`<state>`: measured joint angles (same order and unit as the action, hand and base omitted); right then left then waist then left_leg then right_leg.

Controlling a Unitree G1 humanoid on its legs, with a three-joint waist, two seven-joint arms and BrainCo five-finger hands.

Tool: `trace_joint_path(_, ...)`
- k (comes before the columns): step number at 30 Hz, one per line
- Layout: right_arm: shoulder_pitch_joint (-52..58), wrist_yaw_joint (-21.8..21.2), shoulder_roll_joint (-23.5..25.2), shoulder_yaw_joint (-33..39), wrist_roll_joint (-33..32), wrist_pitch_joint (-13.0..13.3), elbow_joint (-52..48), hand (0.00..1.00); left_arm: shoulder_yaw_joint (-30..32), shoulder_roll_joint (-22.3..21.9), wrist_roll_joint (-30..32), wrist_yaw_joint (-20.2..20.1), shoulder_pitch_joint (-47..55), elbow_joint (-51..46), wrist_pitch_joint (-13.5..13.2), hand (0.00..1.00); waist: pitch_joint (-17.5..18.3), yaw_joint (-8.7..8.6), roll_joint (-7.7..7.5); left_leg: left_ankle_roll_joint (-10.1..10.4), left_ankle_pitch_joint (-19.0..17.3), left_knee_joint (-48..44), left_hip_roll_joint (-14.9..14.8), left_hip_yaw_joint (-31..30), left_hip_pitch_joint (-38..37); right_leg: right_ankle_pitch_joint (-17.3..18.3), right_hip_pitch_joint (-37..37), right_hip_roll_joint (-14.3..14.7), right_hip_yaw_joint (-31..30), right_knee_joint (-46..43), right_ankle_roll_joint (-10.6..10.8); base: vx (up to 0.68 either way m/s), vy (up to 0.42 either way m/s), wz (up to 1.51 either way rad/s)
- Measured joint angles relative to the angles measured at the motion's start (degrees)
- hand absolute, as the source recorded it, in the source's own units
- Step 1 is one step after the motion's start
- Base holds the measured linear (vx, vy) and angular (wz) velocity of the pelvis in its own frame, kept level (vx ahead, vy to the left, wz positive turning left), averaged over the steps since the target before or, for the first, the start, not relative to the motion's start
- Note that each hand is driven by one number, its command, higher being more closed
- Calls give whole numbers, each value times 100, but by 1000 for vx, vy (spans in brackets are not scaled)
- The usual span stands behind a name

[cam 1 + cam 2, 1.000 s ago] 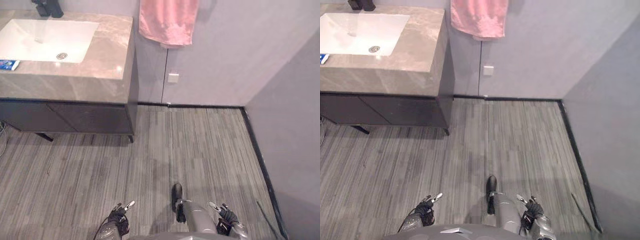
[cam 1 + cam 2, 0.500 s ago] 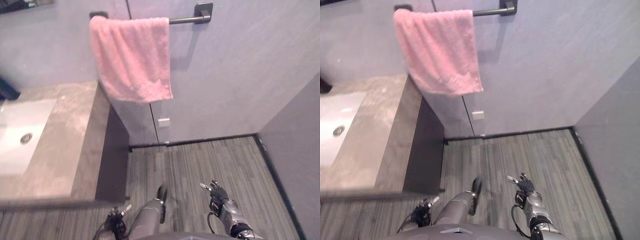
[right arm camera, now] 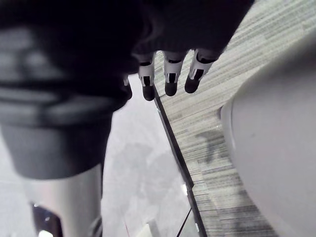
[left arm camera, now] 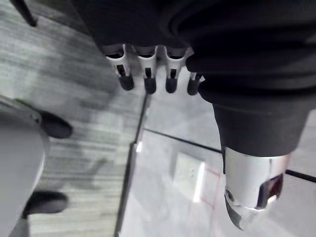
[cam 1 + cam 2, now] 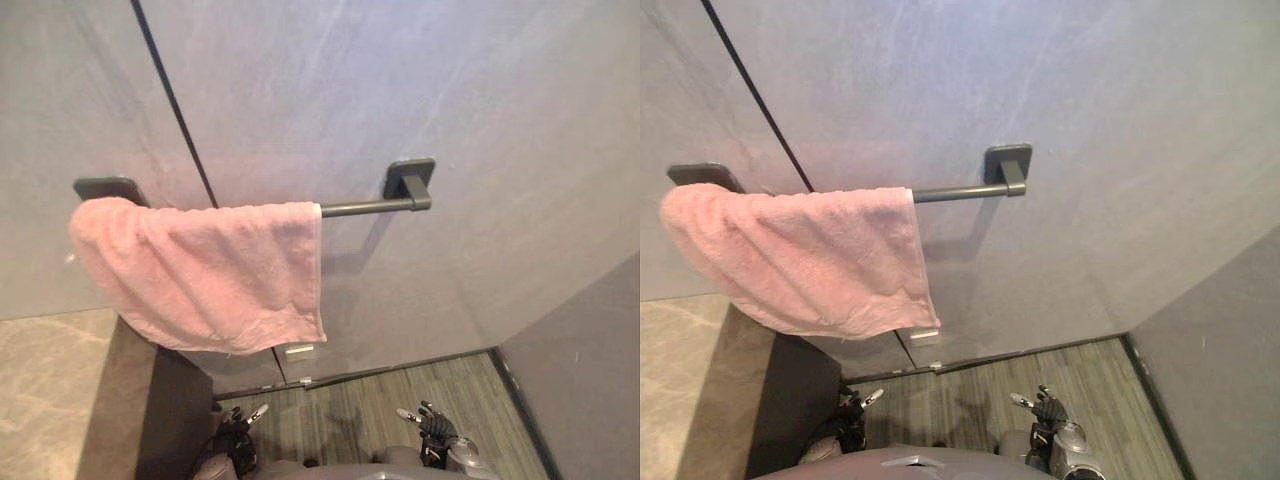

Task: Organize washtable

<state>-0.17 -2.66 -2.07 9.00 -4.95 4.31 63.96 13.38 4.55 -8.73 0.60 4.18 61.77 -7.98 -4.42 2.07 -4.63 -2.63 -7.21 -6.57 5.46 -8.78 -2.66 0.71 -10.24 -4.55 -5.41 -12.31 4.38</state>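
A corner of the washtable's marble top (image 5: 45,395) shows at the lower left, with its dark cabinet side (image 5: 170,400) below it. A pink towel (image 5: 205,270) hangs over the left part of a dark rail (image 5: 365,207) on the grey wall. My left hand (image 5: 238,428) and right hand (image 5: 432,426) hang low over the striped floor, far beneath the towel. In the left wrist view the fingers (image 4: 148,81) are straight and hold nothing. The right hand's fingers (image 3: 170,81) are likewise straight and empty.
A grey side wall (image 5: 590,380) closes the room on the right, with a dark skirting (image 5: 400,367) along the back wall's foot. A small white wall plate (image 5: 299,349) sits just under the towel. Striped grey floor (image 5: 970,395) lies between the cabinet and the side wall.
The camera has tilted upward: the sink has left the picture and the towel and rail now sit mid-picture. Both hands stay low and empty.
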Motion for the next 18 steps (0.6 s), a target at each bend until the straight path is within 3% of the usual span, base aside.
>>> trace_joint_path(2,-68,5,-60,-37,4,3,144,0,21,-2,-47,17,43,121,42,0,83,30,146,147,-155,-164,-223,-104,34,20,168,157,74,206,-89,215,-214,3)
trace_joint_path(6,-60,-29,-236,-397,95,3,140,0,19,-67,13,17,53,326,48,0,222,3,429,234,-317,-70,-443,-138,28,-89,401,335,166,778,-196,158,-102,-4)
trace_joint_path(18,23,27,-354,-1085,115,50,-340,0,-27,-87,13,92,47,330,47,0,276,-5,408,292,-353,20,-424,-249,41,-333,644,305,289,1303,-139,6,9,5)
